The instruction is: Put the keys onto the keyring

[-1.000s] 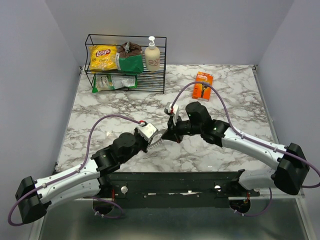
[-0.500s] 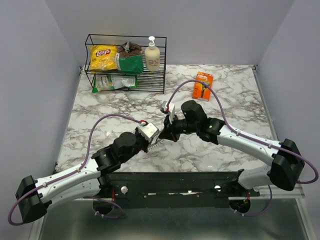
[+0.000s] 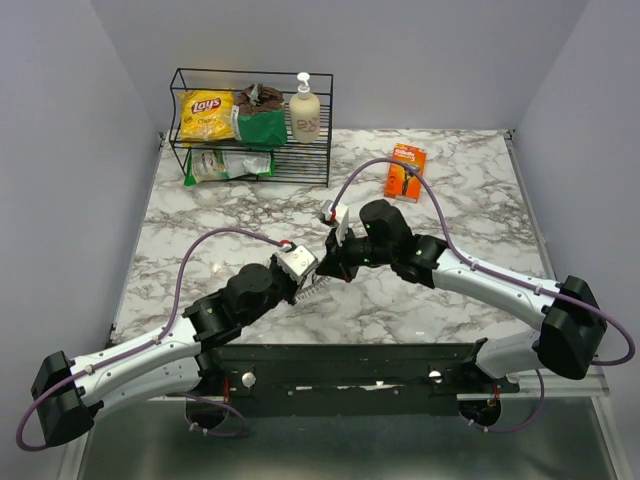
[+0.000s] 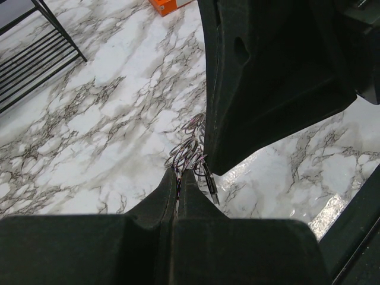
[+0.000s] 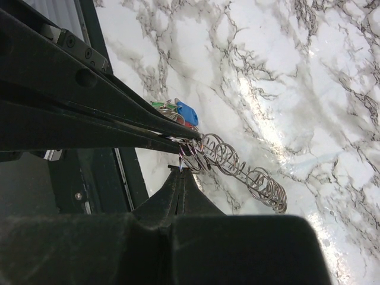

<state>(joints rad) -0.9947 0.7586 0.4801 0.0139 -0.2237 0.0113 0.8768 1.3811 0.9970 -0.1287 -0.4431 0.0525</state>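
The left end effector (image 4: 180, 173) is closed, its black tapered fingers pinching one end of the keyring (image 5: 234, 163). The right end effector (image 5: 181, 172) is closed too, its tips nipped on the same end of the loops from the opposite side, so the two nearly touch tip to tip over the middle of the bench (image 3: 470, 200).

The keyring is thin silvery wire wound in a row of overlapping round loops, like a loose spring, trailing away from the fingers. Whether its far end rests on the bench cannot be told. The keys (image 5: 186, 113) bunch at the gripped end, just behind the left fingers. A blue plastic head shows clearly, with slivers of green and red beside it.

The bench is glossy white marble with grey-brown veins. At its back left stands a black wire rack (image 3: 325, 160) holding a yellow Lay's bag (image 3: 207, 113), a green pouch (image 3: 260, 122) and a cream pump bottle (image 3: 305, 112). To the right lies an orange box (image 3: 405, 160), its print too small to read.
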